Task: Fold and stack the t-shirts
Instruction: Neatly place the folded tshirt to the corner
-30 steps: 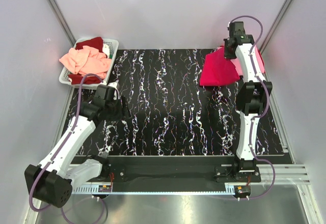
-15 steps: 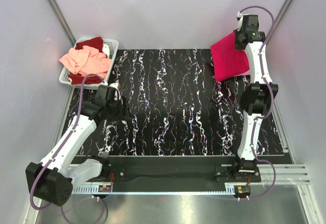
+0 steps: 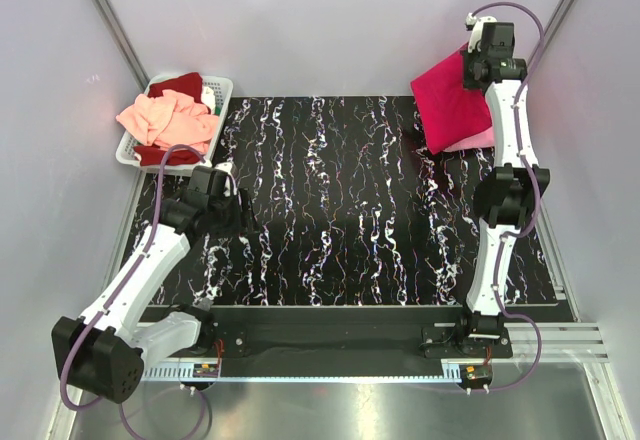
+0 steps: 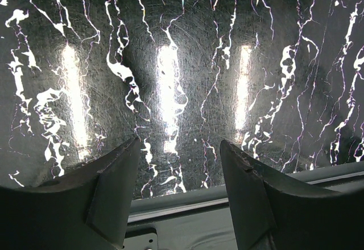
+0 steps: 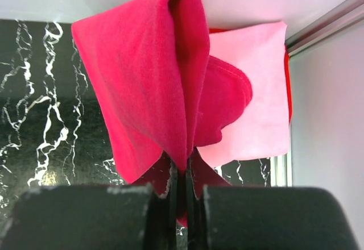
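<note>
The black marbled table [image 3: 330,200] is seen whole from a fixed camera above and behind the arm bases, angled down toward its far edge. The same table [image 4: 182,62] is viewed close and glaring from the left wrist, between its own fingers [image 4: 114,187]. From the right wrist, the table's far right corner is faced, shared with the overhead view.

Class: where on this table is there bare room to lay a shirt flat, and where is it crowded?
Bare: the table middle, between both arms. Crowded: the basket far left, heaped with peach shirt; far right, crimson shirt hangs over pink shirt.
</note>
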`<state>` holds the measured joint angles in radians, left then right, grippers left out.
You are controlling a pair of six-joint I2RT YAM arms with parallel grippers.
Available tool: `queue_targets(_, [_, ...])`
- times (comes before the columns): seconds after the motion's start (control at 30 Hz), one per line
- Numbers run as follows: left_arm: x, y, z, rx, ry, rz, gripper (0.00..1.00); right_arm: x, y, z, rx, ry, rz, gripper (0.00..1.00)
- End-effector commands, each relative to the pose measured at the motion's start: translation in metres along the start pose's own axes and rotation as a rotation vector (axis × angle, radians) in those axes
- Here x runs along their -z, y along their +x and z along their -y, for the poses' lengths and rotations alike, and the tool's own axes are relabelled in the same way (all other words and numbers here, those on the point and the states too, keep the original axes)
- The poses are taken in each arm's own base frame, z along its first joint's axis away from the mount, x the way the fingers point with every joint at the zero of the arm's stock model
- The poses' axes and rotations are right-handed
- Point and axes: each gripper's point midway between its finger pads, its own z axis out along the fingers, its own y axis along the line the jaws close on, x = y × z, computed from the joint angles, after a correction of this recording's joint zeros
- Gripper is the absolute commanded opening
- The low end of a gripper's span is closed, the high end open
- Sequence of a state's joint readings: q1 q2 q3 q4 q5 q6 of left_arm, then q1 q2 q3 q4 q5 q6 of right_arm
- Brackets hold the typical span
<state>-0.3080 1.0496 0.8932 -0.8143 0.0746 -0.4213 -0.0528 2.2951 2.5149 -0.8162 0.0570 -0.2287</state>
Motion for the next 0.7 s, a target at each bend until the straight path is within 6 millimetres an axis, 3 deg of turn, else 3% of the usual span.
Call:
queue_targets(0.0, [0.0, -0.007, 0.005, -0.012, 0.031, 0.027, 0.63, 0.072, -0.088, 0.017, -0.003, 0.022, 0.271, 0.0])
queue_targets(0.2, [0.0, -0.007, 0.005, -0.012, 0.032, 0.026, 0.63, 0.067, -0.083, 0.019, -0.001, 0.03, 0.256, 0.0])
queue_targets(0.47, [-0.001, -0.006, 0.004, -0.011, 0.028, 0.02, 0.63, 0.041, -0.063, 0.012, 0.001, -0.007, 0.202, 0.0])
queue_targets(0.67, [-0.003, -0.005, 0.005, -0.012, 0.031, 0.01, 0.63, 0.018, -0.047, 0.024, -0.008, 0.016, 0.161, 0.0])
